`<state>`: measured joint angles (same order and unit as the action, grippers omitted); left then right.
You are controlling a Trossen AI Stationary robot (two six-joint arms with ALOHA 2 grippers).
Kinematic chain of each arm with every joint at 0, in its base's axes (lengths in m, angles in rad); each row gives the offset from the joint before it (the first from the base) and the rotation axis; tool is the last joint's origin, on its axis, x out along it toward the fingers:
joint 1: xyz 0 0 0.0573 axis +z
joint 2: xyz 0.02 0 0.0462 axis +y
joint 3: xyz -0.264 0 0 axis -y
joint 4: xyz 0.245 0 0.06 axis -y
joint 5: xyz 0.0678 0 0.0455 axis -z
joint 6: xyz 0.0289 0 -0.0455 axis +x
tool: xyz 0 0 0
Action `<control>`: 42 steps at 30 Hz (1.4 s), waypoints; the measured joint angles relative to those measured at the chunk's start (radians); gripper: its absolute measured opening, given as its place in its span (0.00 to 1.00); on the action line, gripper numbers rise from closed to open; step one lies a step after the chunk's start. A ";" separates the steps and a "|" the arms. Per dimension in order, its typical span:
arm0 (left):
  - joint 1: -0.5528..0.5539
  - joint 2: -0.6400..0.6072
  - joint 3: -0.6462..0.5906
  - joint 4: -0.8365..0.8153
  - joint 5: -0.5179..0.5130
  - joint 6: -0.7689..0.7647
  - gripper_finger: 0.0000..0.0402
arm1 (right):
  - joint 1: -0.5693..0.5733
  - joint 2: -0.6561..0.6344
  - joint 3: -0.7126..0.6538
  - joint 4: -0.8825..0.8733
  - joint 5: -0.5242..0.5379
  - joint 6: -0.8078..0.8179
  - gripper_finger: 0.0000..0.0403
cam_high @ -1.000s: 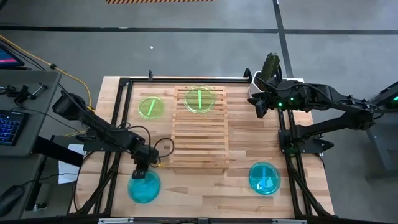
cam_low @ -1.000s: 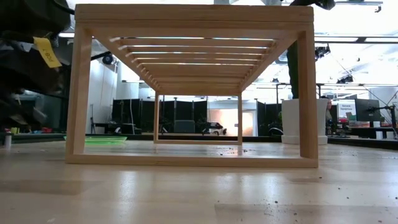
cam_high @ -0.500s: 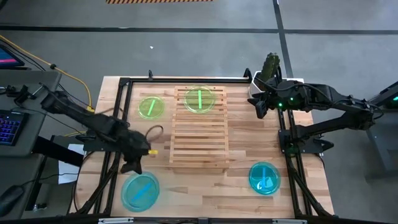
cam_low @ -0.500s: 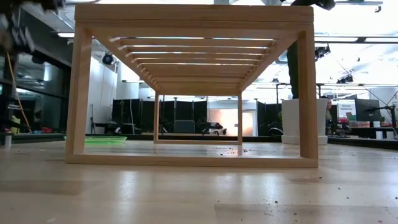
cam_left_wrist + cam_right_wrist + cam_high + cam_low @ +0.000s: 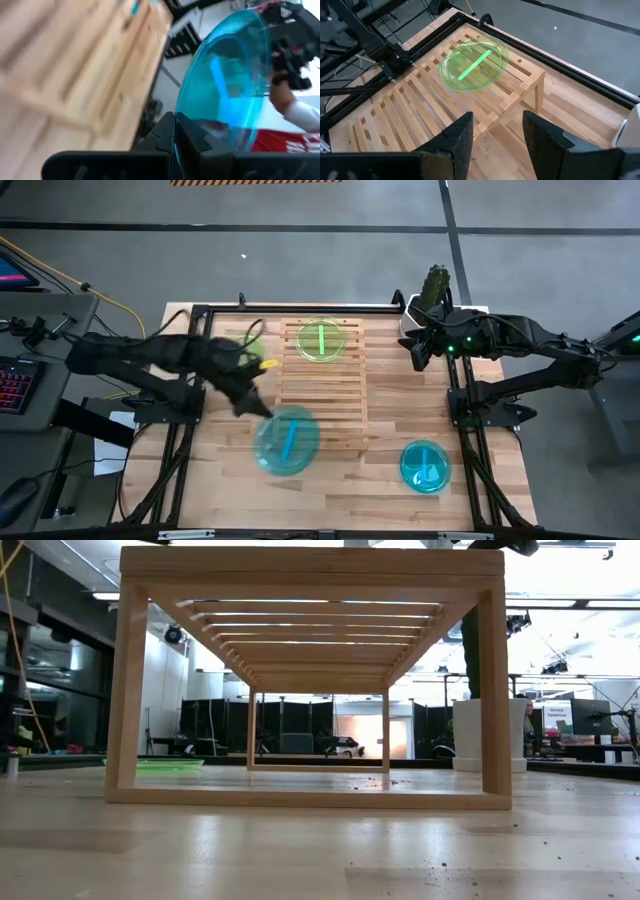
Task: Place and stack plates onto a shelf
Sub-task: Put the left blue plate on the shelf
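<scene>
**A:** Right, where is the plate you are carrying?

**B:** The left gripper (image 5: pixel 255 405) is clamped shut on the rim of the held plate (image 5: pixel 288 442), which hangs tilted over the near left corner of the shelf (image 5: pixel 320 405). In the left wrist view the fingers meet on its edge and the disc stands up from them.

**A:** How do you expect it to handle?

**B:** I judge it light, thin and rather stiff, but smooth plastic. It could swivel or slip in an edge pinch, so move it gently. The rim is the only real place to take hold. To let it go, level it low over the slats so it does not skate or catch in a gap.

**A:** And the right arm?

**B:** The right gripper (image 5: pixel 415 345) waits off the far right corner of the shelf, fingers part open and empty.

**A:** Count them for me.

**B:** You have four plates:
- Two are cyan: the held plate, and the spare cyan (image 5: pixel 425 465) on the table (image 5: pixel 390 420) off the near right corner of the shelf.
- Two are green: the shelved green (image 5: pixel 320 340) at the far end of the shelf, and the low green (image 5: pixel 165 766) on the table left of the shelf. That last one shows in the low view; the left arm partly covers it from above.

There is one shelf, and one plate is on it so far.
</scene>
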<state>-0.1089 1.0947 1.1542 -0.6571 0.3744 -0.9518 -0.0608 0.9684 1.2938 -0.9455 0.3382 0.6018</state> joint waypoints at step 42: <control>0.163 0.294 0.055 -0.033 -0.309 0.108 0.03 | 0.000 0.000 0.000 0.000 0.000 0.004 0.38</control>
<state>0.0544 1.3891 1.2087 -0.6903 0.0658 -0.8436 -0.0608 0.9684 1.2938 -0.9455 0.3382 0.6055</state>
